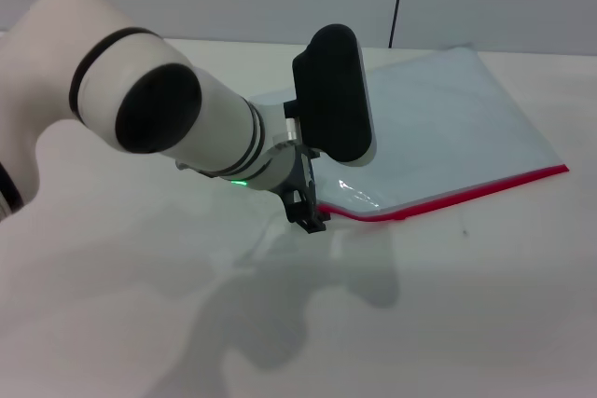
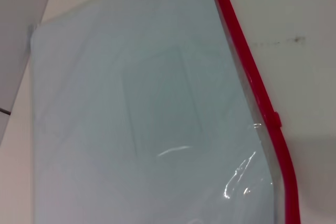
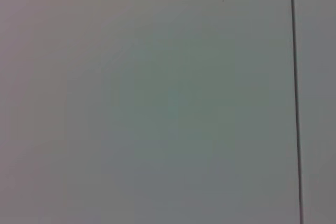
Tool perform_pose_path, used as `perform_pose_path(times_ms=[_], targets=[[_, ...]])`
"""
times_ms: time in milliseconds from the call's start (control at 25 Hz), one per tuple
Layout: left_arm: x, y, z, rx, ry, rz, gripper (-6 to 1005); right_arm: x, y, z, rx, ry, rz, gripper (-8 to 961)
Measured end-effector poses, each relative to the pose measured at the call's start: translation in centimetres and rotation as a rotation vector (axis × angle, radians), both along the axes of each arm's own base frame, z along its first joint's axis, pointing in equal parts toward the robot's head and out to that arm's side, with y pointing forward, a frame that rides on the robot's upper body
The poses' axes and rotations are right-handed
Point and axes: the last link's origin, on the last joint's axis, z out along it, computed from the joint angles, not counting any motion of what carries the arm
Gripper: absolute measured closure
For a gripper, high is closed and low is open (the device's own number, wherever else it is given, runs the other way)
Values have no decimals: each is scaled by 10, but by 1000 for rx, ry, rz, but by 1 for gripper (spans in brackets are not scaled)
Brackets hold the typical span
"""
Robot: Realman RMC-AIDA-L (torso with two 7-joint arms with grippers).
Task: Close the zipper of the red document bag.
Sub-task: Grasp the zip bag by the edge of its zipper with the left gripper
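The red document bag (image 1: 448,118) lies flat on the white table, a translucent pale blue-grey pouch that fills most of the left wrist view (image 2: 131,103). Its zipper (image 1: 485,187) is a bright red strip along the pouch's near edge, also in the left wrist view (image 2: 252,77). A small red slider (image 2: 274,119) sits partway along the strip. My left gripper (image 1: 308,216) is low over the table at the zipper's left end, by the pouch's near left corner. My left arm hides that corner. The right gripper is out of view.
The white table (image 1: 466,305) stretches in front of and to the right of the pouch, with my arm's shadow on it. Grey wall panels stand behind. The right wrist view shows only a plain grey surface with a thin dark seam (image 3: 295,103).
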Motion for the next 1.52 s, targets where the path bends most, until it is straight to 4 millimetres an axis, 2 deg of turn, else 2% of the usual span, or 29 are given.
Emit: perform_pose_path(times_ms=[320,520,640,1320,1520], targets=[[-7,2,-7,10,-15,-8,109,-2,2,0,0,1,5,92],[-7,5,-9,29,-35,-14,197,-3,2,0,1,1,6,92],[-10,6,-9,37,-40,-3,309,-3,3,0,1,1,7,92],[-11,9,-10,57,-47,17,674,-3,3,-1,-5,4,2,93],[-8,12,-8,86,-81,21,830,-3,3,-1,-8,6,2,93]])
